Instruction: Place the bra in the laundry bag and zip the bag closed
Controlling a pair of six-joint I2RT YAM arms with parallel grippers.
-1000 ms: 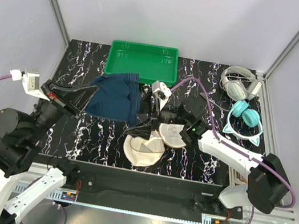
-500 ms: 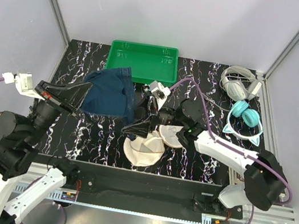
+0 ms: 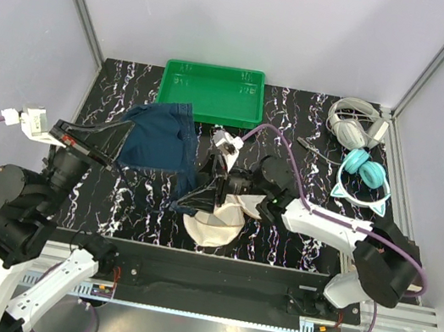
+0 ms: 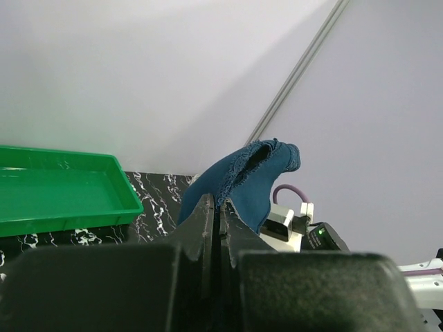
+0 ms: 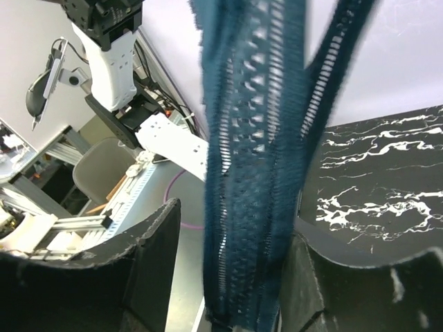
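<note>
So the main thing that could be fumbled here, going from the left: the bra was hung in the air off one edge, pinched by the left gripper, whose jaws were pressed flat together on the cloth. That's a thin bite, so it could probably be pulled loose by a tug from the other side. Over on the right, the right gripper was set around the bra's lower corner with its jaws apart. In the right wrist view the lacy band was seen dangling between the fingers with a gap on one side, so nothing was properly clamped there yet. If it got shut on just a strap or the lace edge, the cloth would likely be bunched up or dropped short of the bag. The bag was lying floppy on the table, partly covered by the arm, so how wide its mouth was open couldn't be told, and a soft cup could easily be snagged on the zipper rim. As for where things were: the bra was stretched between the two grippers, on the near side of the tray, its upper left edge at the left gripper's tips and its lower right corner inside the right gripper. The bag was just below and right of that corner, near the bra but not touched by it as far as could be made out.
</note>
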